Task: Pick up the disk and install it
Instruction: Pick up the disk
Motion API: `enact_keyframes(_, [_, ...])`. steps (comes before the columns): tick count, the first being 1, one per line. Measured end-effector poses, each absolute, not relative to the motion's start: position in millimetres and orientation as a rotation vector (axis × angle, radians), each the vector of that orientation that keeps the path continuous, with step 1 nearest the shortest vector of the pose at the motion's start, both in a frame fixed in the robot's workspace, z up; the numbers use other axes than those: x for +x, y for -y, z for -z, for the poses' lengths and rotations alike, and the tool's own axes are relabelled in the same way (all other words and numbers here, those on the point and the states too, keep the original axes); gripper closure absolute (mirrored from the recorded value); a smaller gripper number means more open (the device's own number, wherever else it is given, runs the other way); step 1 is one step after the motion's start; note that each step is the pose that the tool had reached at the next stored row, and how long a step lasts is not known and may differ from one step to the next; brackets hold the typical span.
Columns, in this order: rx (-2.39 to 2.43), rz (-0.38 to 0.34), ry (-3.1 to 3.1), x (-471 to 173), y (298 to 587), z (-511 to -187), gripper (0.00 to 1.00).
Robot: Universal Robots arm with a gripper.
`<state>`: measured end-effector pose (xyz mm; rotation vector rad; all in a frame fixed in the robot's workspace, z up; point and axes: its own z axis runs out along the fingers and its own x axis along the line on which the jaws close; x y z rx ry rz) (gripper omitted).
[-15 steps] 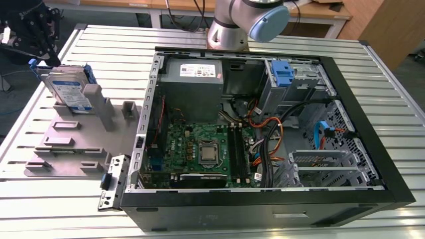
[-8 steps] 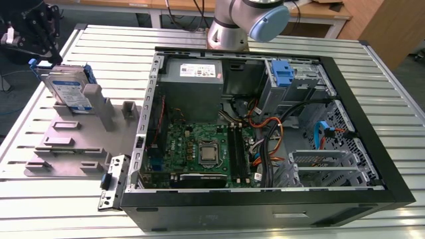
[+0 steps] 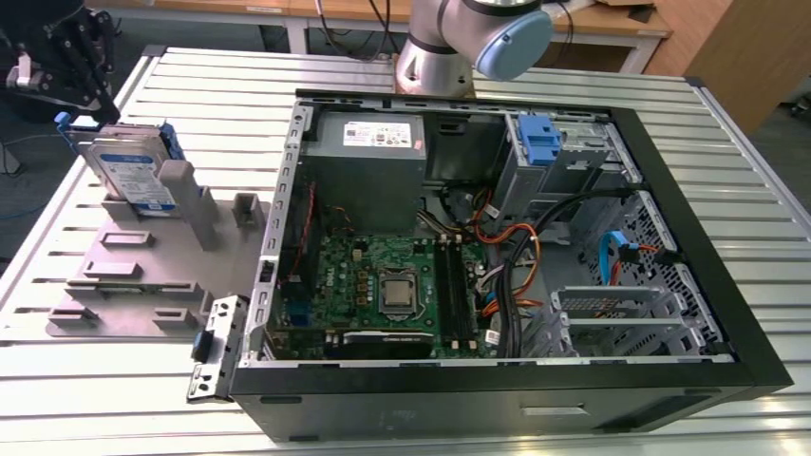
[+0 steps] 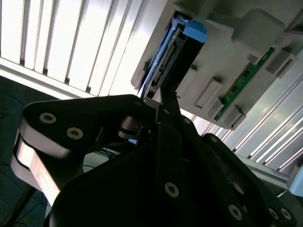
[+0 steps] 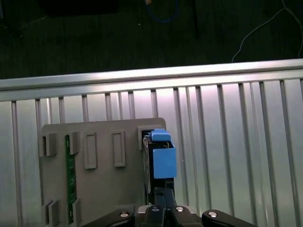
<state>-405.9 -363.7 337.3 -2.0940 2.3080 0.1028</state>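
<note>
The flat silver metal disk with blue side rails [image 3: 131,176] stands on edge in a grey slotted holder [image 3: 127,275] on the ribbed metal surface [image 3: 228,76] (outside the open black computer case [image 3: 507,389]), directly beneath the black tool [image 4: 164,101], whose jaws appear closed together, gripping nothing.

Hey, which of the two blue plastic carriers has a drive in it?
The disk standing in the grey holder on the exterior view's left; the blue bracket inside the case is bare.
</note>
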Motion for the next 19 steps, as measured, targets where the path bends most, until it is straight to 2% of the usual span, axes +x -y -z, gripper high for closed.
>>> enact_keyframes(19, [-2.088, -0.084, -2.296, -405.9, 363.7, -335.2, 0.89])
